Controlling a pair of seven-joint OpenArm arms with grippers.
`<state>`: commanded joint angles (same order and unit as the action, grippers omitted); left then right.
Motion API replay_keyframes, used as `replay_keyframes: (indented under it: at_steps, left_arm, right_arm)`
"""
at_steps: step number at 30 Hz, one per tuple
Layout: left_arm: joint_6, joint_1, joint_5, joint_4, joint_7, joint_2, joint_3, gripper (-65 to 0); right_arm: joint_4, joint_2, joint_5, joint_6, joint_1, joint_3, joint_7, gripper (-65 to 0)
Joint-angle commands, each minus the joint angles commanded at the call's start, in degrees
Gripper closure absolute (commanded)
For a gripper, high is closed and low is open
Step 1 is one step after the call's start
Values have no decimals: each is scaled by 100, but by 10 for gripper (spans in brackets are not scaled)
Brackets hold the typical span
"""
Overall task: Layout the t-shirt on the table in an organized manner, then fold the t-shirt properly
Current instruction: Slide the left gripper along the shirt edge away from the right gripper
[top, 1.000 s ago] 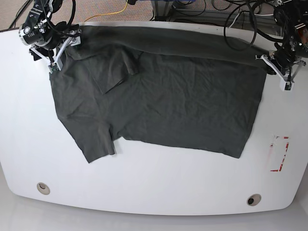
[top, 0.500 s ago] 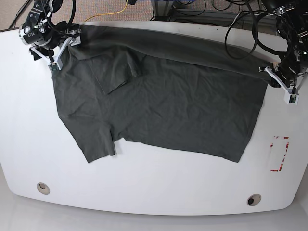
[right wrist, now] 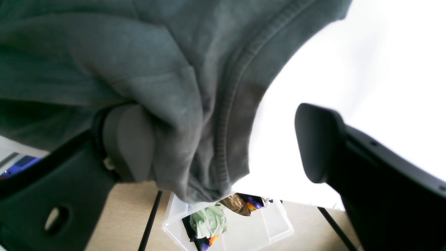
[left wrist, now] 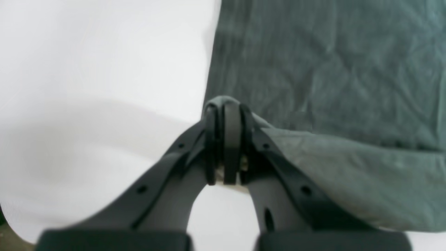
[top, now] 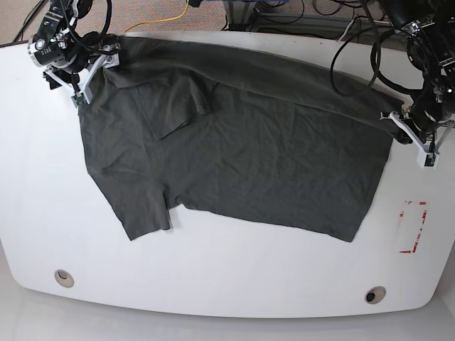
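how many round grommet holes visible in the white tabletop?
2. One round grommet hole sits near the front-left edge of the glossy white tabletop, the other near the front-right edge. The dark charcoal-grey t-shirt may hide more.

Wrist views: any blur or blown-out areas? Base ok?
Left wrist: soft all over, the left gripper and t-shirt smeared, the table near white. Right wrist: the right gripper pads blurred, table overexposed, collar ribbing fairly sharp. Base: sharp and evenly lit, with mild glare on the table's near edge.
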<state>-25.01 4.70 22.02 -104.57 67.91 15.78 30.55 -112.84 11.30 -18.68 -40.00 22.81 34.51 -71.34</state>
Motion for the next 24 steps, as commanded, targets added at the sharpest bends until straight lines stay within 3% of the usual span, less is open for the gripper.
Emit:
replay_keyframes:
  at_steps: [7,12,18,24]
  left_arm:
    - [0,-237,0,440,-53,9,-44,-10]
    - [0,-440,0,923,-290,35,-53,-11]
    - [0,-554,0,1424,-686,211,-510,-11]
    - [0,-695,9,1758,-774,255,-563,-13]
  right_arm:
    - [0,0,0,0,0,0,0,-606]
    - [0,0,0,0,0,0,0,-606]
    - [0,0,0,0,0,0,0,-606]
    - [0,0,0,0,0,0,0,-606]
